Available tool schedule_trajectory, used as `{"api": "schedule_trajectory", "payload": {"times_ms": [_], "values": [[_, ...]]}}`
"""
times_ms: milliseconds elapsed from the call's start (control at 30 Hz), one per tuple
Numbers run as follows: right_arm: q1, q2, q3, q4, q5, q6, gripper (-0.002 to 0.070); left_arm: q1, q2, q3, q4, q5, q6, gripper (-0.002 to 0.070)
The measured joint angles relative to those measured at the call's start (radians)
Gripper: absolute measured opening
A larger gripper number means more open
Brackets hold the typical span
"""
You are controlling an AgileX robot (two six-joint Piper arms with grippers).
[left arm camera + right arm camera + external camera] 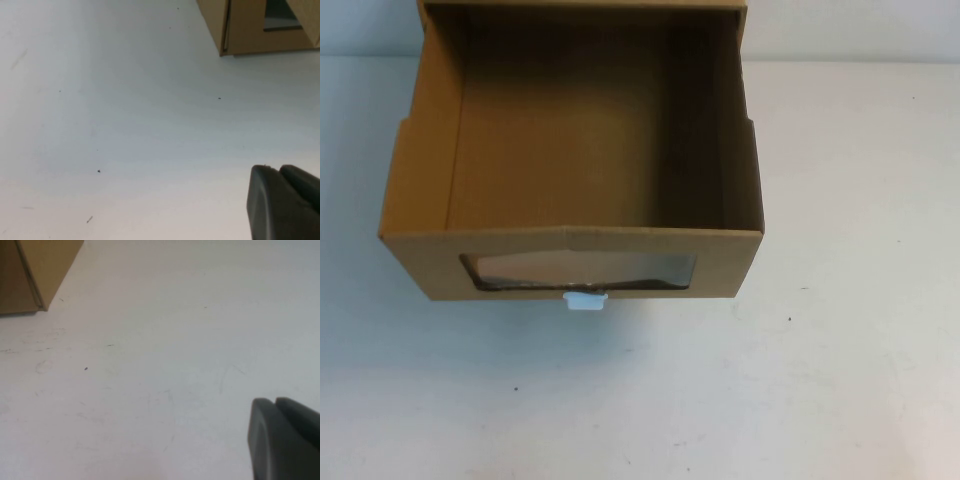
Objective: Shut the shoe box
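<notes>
Shoe box (pixel 570 200) sits pulled open at the bench's (pixel 840 380) far edge; left gripper (pixel 285 205) and right gripper (pixel 285 440) hover apart from it, jaws' spread untellable.

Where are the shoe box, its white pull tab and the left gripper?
shoe box (pixel 425 180): high view, left cardboard wall.
white pull tab (pixel 586 300): high view, tab's middle, below the window.
left gripper (pixel 280 172): left wrist view, between its dark fingertips, over the table.

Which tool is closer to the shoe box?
Probably left, but it's close. The left tool hovers off the shoe box's front-left corner; the right tool hovers off its front-right corner. Neither touches it.
</notes>
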Motion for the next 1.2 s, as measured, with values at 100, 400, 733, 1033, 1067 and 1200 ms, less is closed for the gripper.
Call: {"api": "schedule_trajectory", "payload": {"times_ms": [100, 400, 733, 1033, 1067, 1200], "values": [[0.0, 0.0, 0.0, 0.0, 0.0, 0.0, -0.0013, 0.0, 0.0, 0.0, 0.0, 0.0, 0.0, -0.0002], [0.0, 0.0, 0.0, 0.0, 0.0, 0.0, -0.0013, 0.0, 0.0, 0.0, -0.05, -0.02, -0.007, -0.0002], [0.0, 0.0, 0.0, 0.0, 0.0, 0.0, -0.0013, 0.0, 0.0, 0.0, -0.458, -0.287, -0.097, -0.0002], [0.0, 0.0, 0.0, 0.0, 0.0, 0.0, -0.0013, 0.0, 0.009, -0.057, -0.482, -0.222, -0.087, -0.0002], [0.0, 0.0, 0.0, 0.0, 0.0, 0.0, -0.0013, 0.0, 0.025, -0.088, -0.475, -0.185, -0.087, -0.0002], [0.0, 0.0, 0.0, 0.0, 0.0, 0.0, -0.0013, 0.0, 0.178, -0.281, -0.418, 0.007, -0.071, -0.0002]]}}
